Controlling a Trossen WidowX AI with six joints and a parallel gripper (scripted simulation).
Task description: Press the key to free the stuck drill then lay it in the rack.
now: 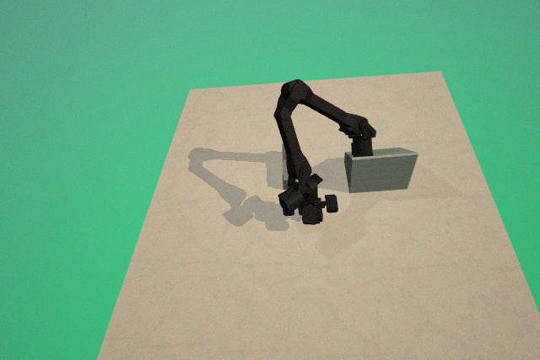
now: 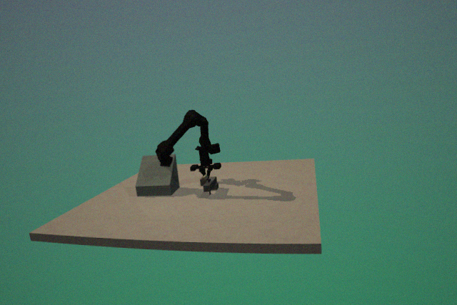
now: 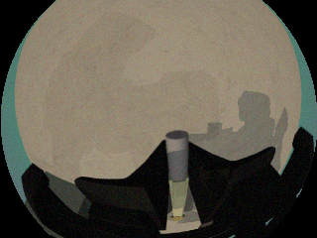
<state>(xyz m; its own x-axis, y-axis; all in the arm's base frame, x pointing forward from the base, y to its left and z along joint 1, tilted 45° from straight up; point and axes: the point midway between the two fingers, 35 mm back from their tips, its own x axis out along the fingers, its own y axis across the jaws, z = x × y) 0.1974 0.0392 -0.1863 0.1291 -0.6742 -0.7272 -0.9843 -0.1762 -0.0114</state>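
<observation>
My gripper [image 1: 306, 211] [image 2: 206, 173] [image 3: 177, 171] hangs low over the table, near its middle, and points down. It is shut on the drill [image 3: 177, 159], a slim rod with a grey end and a pale yellow shaft that stands out between my dark fingers in the wrist view. A small grey block [image 2: 211, 184] sits on the table right under and beside the gripper; in the top view a grey slab [image 1: 284, 169] shows partly behind the arm. I cannot make out the key or the rack in any view.
The arm's base stands on a large grey box [image 1: 380, 171] [image 2: 156, 180] to one side of the gripper. The tan table [image 1: 305, 295] [image 2: 184, 220] [image 3: 133, 59] carries the arm's long shadow.
</observation>
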